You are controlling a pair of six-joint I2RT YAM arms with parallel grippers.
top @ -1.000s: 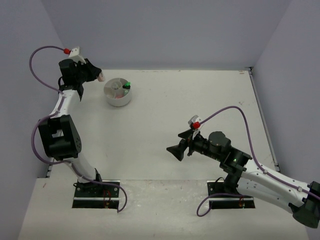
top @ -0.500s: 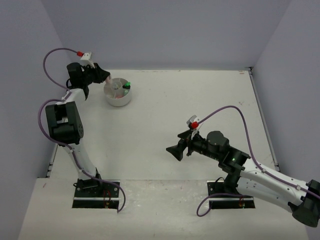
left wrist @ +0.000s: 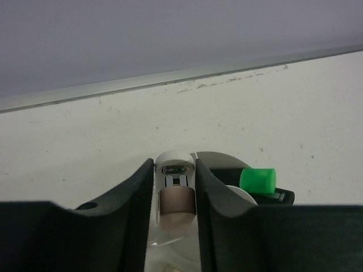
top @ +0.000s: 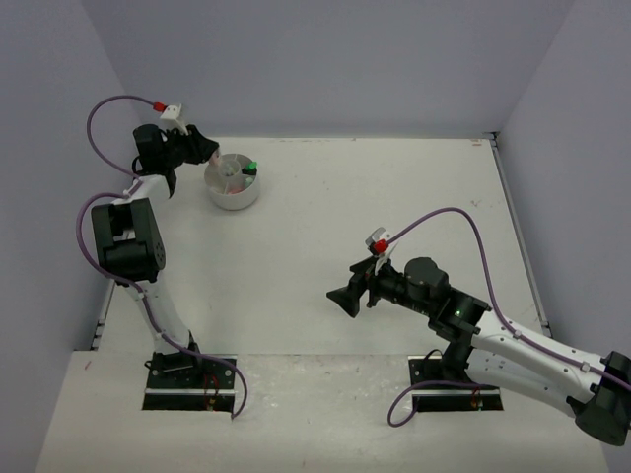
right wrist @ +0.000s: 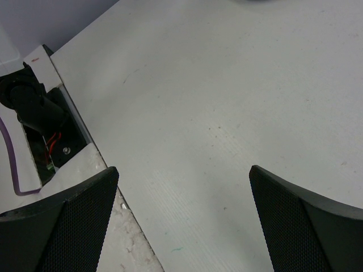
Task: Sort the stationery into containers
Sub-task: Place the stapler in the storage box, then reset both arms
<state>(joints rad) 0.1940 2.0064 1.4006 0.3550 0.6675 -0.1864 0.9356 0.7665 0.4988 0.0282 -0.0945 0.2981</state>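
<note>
Step in hand, as you can judge it: the drop into the tub. Your left claw (left wrist: 174,165) hangs at the left rim of the white tub (top: 235,200), jaws narrowly parted, with a tan-and-white stationery item (left wrist: 177,199) filling the gap. Pinched or loose, you cannot tell. A green-capped highlighter (left wrist: 258,180) sits in the tub, just right of the claw. Next: open wider, let the item fall into a compartment, lift clear. Your right claw (right wrist: 184,170) stands wide open and empty over the counter (right wrist: 227,85), well apart from the tub.
</note>
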